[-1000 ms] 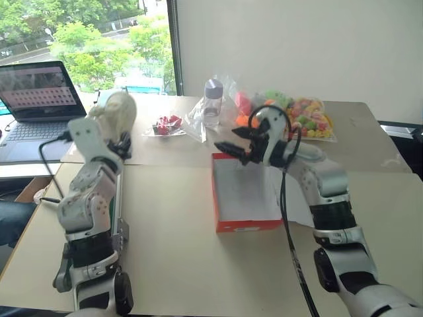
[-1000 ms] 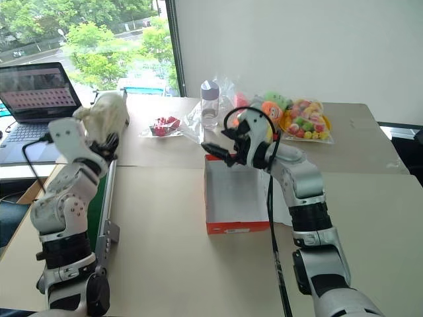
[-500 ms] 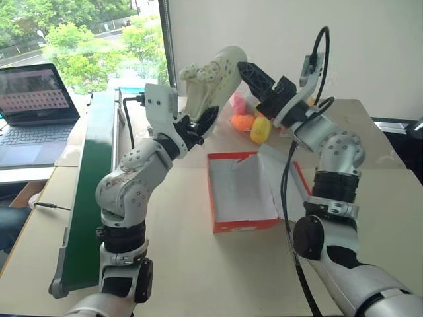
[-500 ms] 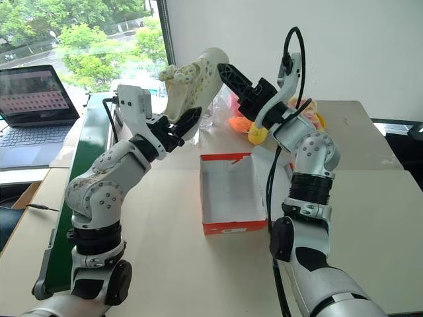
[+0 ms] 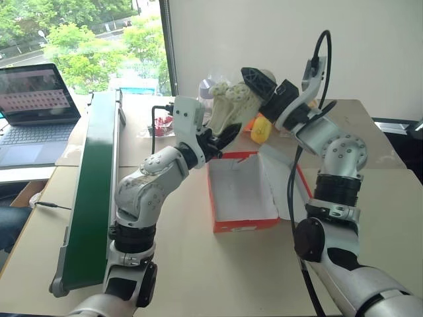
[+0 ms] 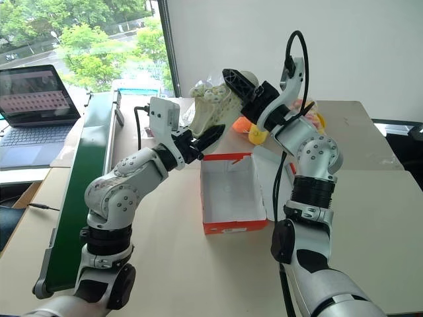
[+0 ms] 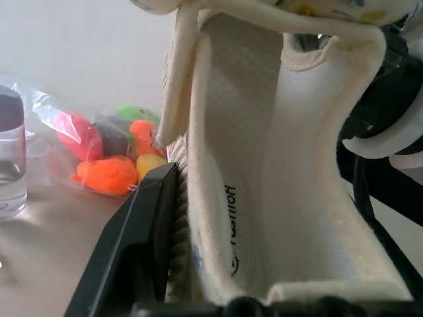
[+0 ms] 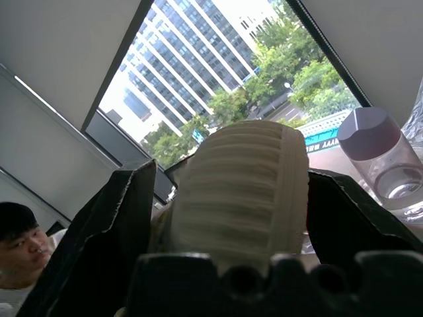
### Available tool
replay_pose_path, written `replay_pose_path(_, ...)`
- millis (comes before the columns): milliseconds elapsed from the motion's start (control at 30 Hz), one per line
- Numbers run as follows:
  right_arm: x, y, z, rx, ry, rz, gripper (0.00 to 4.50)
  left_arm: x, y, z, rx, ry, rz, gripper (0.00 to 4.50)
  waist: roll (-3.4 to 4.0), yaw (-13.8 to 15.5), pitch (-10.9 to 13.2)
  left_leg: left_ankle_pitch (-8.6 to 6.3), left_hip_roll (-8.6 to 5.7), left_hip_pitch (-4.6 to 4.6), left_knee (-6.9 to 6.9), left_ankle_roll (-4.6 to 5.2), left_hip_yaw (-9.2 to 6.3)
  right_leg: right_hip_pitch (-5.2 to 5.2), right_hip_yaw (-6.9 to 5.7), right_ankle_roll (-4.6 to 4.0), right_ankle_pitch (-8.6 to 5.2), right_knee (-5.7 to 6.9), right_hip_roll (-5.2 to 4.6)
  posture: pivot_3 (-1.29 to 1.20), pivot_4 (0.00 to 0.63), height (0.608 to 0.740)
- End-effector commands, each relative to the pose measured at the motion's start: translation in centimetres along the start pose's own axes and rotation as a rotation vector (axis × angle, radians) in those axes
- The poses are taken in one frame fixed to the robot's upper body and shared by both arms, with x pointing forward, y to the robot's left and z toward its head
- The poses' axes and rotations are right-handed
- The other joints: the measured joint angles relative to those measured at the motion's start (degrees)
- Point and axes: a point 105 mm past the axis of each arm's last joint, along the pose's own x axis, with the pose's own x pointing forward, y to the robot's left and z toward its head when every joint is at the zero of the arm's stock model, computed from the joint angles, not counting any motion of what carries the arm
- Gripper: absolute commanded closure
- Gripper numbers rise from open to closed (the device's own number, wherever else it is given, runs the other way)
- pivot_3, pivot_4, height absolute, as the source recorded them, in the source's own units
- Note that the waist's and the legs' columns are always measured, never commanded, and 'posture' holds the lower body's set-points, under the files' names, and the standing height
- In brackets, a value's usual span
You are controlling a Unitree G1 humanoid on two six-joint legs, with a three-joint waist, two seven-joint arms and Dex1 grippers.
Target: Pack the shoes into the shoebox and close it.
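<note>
Shoe position: one cream shoe (image 5: 228,109) is held in the air above the far end of the open shoebox (image 5: 243,191), not touching it or the table (image 5: 192,264).
Shoe direction: its long axis slants upward, from the left gripper at its lower end to the right gripper at its upper end, so the box lies below and slightly nearer the robot than the shoe.
Left gripper: the left gripper (image 5: 218,137) has its two black fingers closed on the lower end; the left wrist view looks straight into the shoe's opening, with one finger (image 7: 142,244) pressed against the outside of the side wall.
Right gripper: the right gripper (image 6: 232,84) has its fingers on either side of the shoe's upper end; the right wrist view shows the ribbed sole (image 8: 241,178) sitting between both fingers, which touch or nearly touch it.
Nearer arm: both arms meet at the shoe; the left arm's end of the shoe hangs lower and closer to the box.
Shoe look: cream, with round holes in the upper, a pale fabric lining with small dark lettering inside, and a ridged sole.
Box look: shallow, orange-red outside, white inside and empty, its lid (image 5: 291,188) lying flat open toward the table's right edge.
Box place: near the middle of the table.
Likely next need: lowering the shoe so its length runs along the box floor.
</note>
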Motion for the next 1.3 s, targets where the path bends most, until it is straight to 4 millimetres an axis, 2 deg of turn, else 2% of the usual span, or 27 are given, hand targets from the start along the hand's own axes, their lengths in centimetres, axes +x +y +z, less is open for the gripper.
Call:
replay_pose_path(33,-0.1,1.6,1.2,-0.025,-0.034,0.056,2.39,0.3,-1.0,1.6,0.032,-0.059,-0.044,2.1,0.0,0.02,0.0,0.0,0.0,0.0,0.0,0.0,0.0,0.0,0.0,0.0,0.0,0.0,0.0,0.0,0.15,0.74)
replay_pose_path(133,0.0,1.6,1.3,-0.026,-0.038,0.053,3.15,0.0,-0.6,1.8,0.039,-0.054,-0.038,2.1,0.0,0.0,0.0,0.0,0.0,0.0,0.0,0.0,0.0,0.0,0.0,0.0,0.0,0.0,0.0,0.0,0.15,0.74)
replay_pose_path(267,0.0,1.5,1.6,-0.035,-0.042,0.048,3.63,-0.8,0.2,2.0,0.043,-0.045,-0.024,2.1,0.0,-0.11,0.0,0.0,0.01,0.0,0.0,0.0,-0.01,0.0,0.0,0.0,0.0,0.01,0.01,0.0,0.15,0.74)
replay_pose_path(333,-0.1,1.3,2.2,-0.059,-0.052,0.031,3.66,-2.0,0.4,2.0,0.044,-0.012,-0.058,1.4,0.0,-0.07,0.0,0.0,0.0,0.01,0.0,0.0,-0.01,0.0,0.0,0.0,0.0,0.01,0.01,0.0,0.15,0.74)
replay_pose_path(367,-0.1,1.2,2.4,-0.07,-0.056,0.022,3.68,-2.6,0.4,1.9,0.051,0.01,-0.074,1.22,0.0,-0.17,0.0,0.0,0.01,0.0,0.0,0.0,-0.01,0.0,0.0,0.0,0.0,0.01,0.01,0.0,0.15,0.74)
replay_pose_path(433,-0.3,0.9,3.6,-0.129,-0.068,-0.011,3.79,-4.0,0.5,1.5,0.084,0.069,-0.103,0.33,0.02,-0.29,0.01,0.0,0.02,0.0,-0.01,0.0,-0.01,-0.01,0.01,0.0,0.0,0.01,0.02,0.0,0.15,0.74)
replay_pose_path(467,-0.3,0.7,4.0,-0.176,-0.056,-0.04,3.79,-4.8,0.6,1.4,0.098,0.097,-0.115,0.11,0.03,-0.24,0.02,0.0,0.02,0.01,-0.01,0.0,-0.01,-0.01,0.01,0.0,-0.01,0.01,0.02,0.0,0.15,0.74)
replay_pose_path(533,-0.4,0.1,4.3,-0.293,0.014,-0.11,3.79,-6.0,0.7,1.1,0.134,0.148,-0.131,0.11,0.05,-0.1,0.03,0.0,0.01,0.0,-0.01,0.0,-0.02,-0.01,0.0,0.04,-0.03,0.01,0.01,0.0,0.15,0.74)
replay_pose_path(600,-0.6,-0.9,3.8,-0.394,0.134,-0.183,3.79,-6.9,0.8,0.8,0.154,0.182,-0.142,0.11,0.06,-0.08,0.03,0.0,-0.01,0.0,0.0,0.0,-0.01,-0.02,0.0,0.19,-0.14,0.0,-0.01,0.0,0.15,0.74)
replay_pose_path(667,-0.8,-1.8,3.6,-0.42,0.206,-0.244,3.79,-7.2,0.9,0.7,0.164,0.196,-0.143,0.11,0.05,-0.11,0.03,0.0,-0.03,0.02,-0.01,-0.01,0.0,-0.01,0.01,0.3,-0.23,-0.02,-0.03,0.0,0.15,0.74)
replay_pose_path(800,-1.6,-2.3,0.9,-0.488,0.456,-0.292,3.79,-6.9,1.2,0.1,0.178,0.202,-0.122,0.11,0.05,-0.02,0.03,0.01,-0.01,0.05,-0.01,-0.04,-0.02,0.0,0.01,0.24,-0.24,0.0,-0.02,0.0,0.15,0.74)
replay_pose_path(867,-2.3,-3.1,-0.9,-0.49,0.553,-0.311,3.79,-6.6,1.1,-0.2,0.181,0.203,-0.12,0.11,0.05,-0.01,0.03,0.01,-0.01,0.04,-0.01,-0.04,-0.02,0.0,0.02,0.2,-0.22,0.01,-0.01,0.0,0.15,0.74)
replay_pose_path(933,-3.3,-4.4,-3.9,-0.485,0.687,-0.321,3.79,-6.3,0.8,-0.5,0.182,0.198,-0.126,0.11,0.05,0.03,0.03,0.01,-0.01,0.03,-0.01,-0.03,-0.01,0.0,0.03,0.05,-0.11,0.0,-0.01,0.0,0.15,0.74)
replay_pose_path(1000,-4.1,-5.3,-5.4,-0.493,0.755,-0.327,3.79,-6.2,0.7,-0.6,0.185,0.192,-0.127,0.11,0.04,0.06,0.03,0.01,-0.02,0.03,0.0,-0.02,-0.01,0.01,0.03,0.06,-0.11,-0.01,-0.02,0.0,0.15,0.74)
replay_pose_path(1300,-4.8,-8.1,-8.3,-0.565,0.868,-0.354,3.79,-6.2,1.2,-0.4,0.216,0.174,-0.083,0.11,0.04,-0.05,0.03,0.01,-0.03,0.03,0.03,-0.02,0.0,0.01,0.03,0.28,-0.21,0.0,-0.01,0.0,0.15,0.74)
